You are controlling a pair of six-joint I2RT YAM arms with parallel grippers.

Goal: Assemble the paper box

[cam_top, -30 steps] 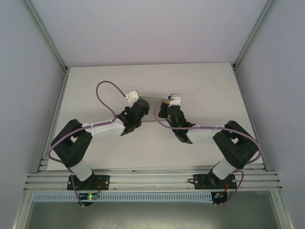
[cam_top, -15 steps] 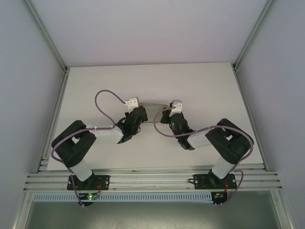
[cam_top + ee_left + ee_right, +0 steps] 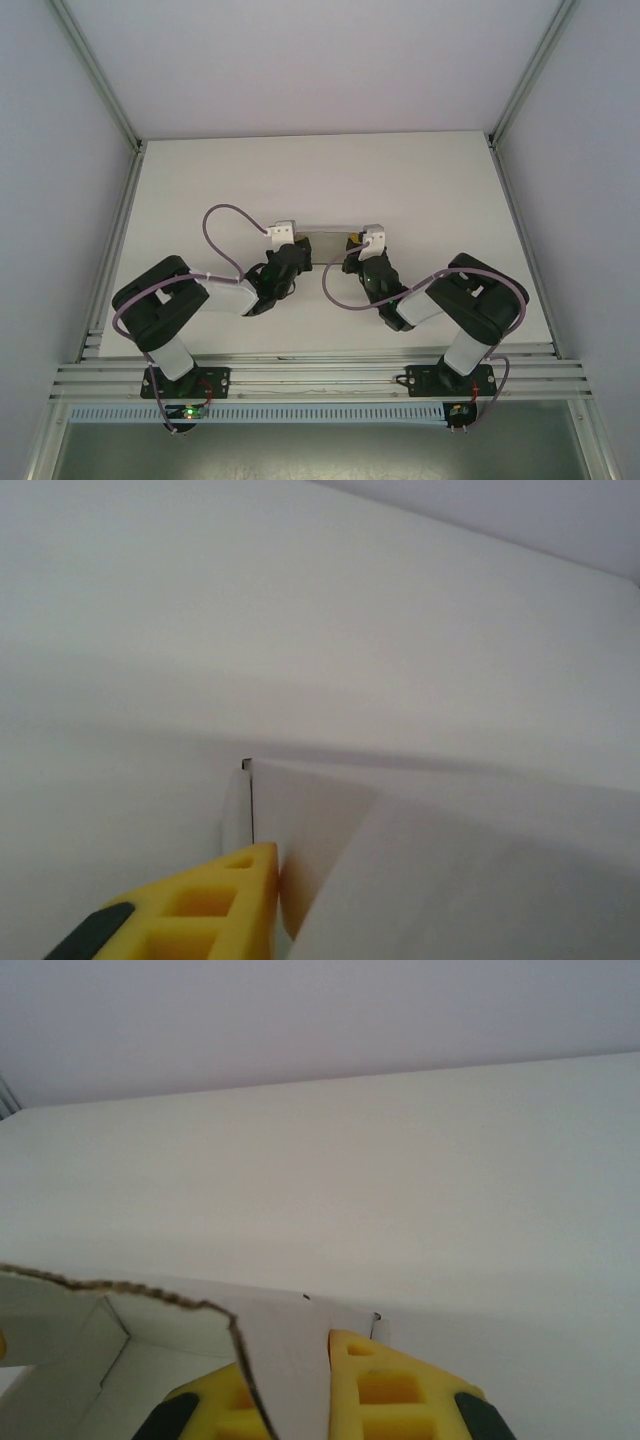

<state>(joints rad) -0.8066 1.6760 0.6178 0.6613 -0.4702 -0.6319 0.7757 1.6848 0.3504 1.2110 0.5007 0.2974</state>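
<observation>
Bracing the paper box [image 3: 326, 238] between both arms near the middle of the bench [image 3: 200, 180], you look to be partway through a folding step. Your right claw [image 3: 288, 1372] is clamped on an upright panel, with the box's open inside to its left. Your left claw [image 3: 297, 244] sits at the opposite end. One yellow finger [image 3: 225, 905] lies right against a card edge, but I cannot tell whether it grips. Next, make that left hold sure before you press any flap home.
</observation>
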